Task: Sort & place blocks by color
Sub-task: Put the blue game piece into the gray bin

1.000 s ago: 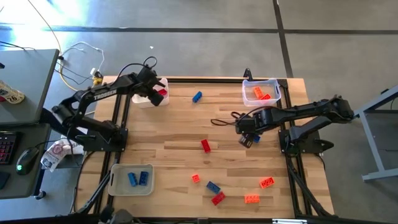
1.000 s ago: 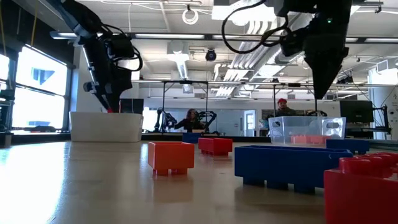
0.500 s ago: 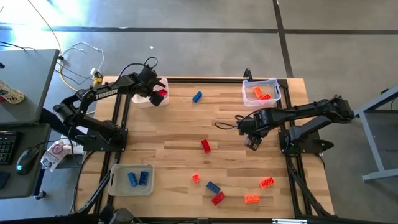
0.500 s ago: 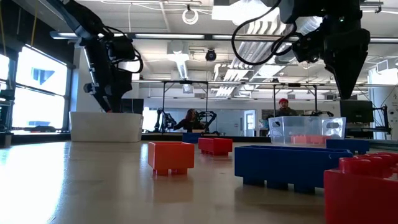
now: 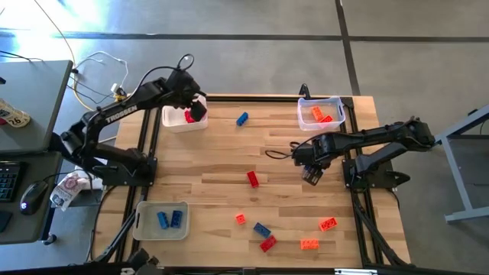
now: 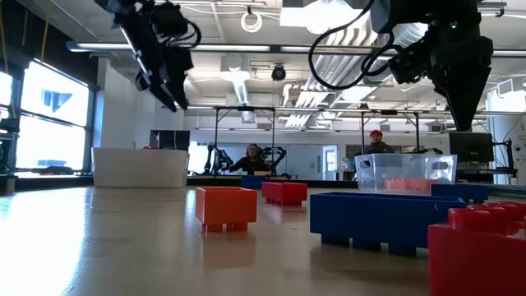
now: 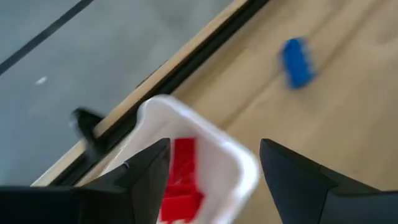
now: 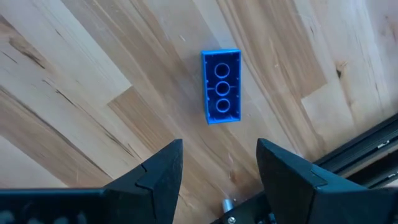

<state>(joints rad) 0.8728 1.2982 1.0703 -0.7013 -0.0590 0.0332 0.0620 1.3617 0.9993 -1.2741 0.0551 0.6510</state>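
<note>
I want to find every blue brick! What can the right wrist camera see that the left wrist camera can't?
Only the right wrist view shows a blue brick lying hollow side up on the bare wood, just ahead of the open right gripper.

Only the left wrist view shows a white tray with red bricks inside, below the open left gripper, plus a different blue brick farther off near the table's black edge rail.

Both show the wooden tabletop and that arm's own two dark fingers.
</note>
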